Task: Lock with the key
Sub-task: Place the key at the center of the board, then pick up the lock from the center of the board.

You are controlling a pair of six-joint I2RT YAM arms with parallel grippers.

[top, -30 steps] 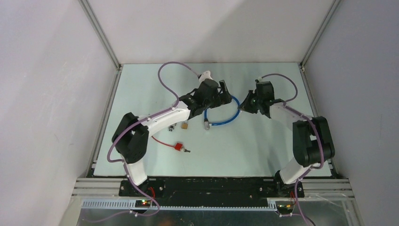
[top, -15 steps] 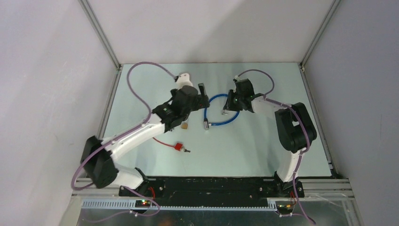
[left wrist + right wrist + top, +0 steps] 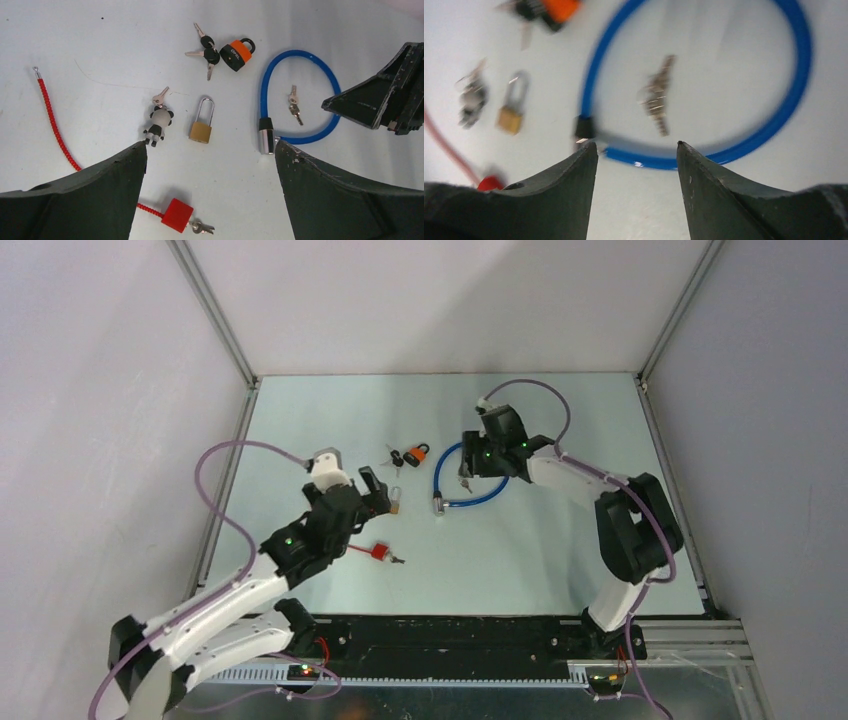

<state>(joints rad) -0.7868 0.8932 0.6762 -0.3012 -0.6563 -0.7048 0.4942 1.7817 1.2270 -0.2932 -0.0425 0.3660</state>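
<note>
**Four locks, four sets of keys, both grippers empty**

Four locks lie on the table (image 3: 560,560): two cable locks and two padlocks. Every place here is given from the blue cable lock (image 3: 305,52), which is curled into a loop whose ends meet at its silver and black head.

Farthest left of it, and nearer the arm bases, is the red cable lock (image 3: 52,120). Its red cube body (image 3: 176,215) has a small bunch of keys at it. Next comes one panda fob (image 3: 159,125) with a single key on it. One brass padlock (image 3: 202,127) lies just left of the blue lock's head, apart from it. One orange and black padlock (image 3: 236,54) lies left of the top of the blue loop, and a bunch of what look like three keys (image 3: 205,47) touches its left side. The fourth set is a small bunch of keys (image 3: 294,104). It lies inside the blue loop on the bare table, not touching the cable.

There are two grippers. The left gripper (image 3: 210,145) hangs left of the blue cable lock and nearer the bases. Its jaws are spread as wide as they go, with nothing between them and nothing touched. The right gripper (image 3: 636,145) hovers over the blue loop with its jaws partly apart. It holds nothing, and the small keys lie on the table in line with the gap. That view is blurred, so finer detail cannot be told.
</note>
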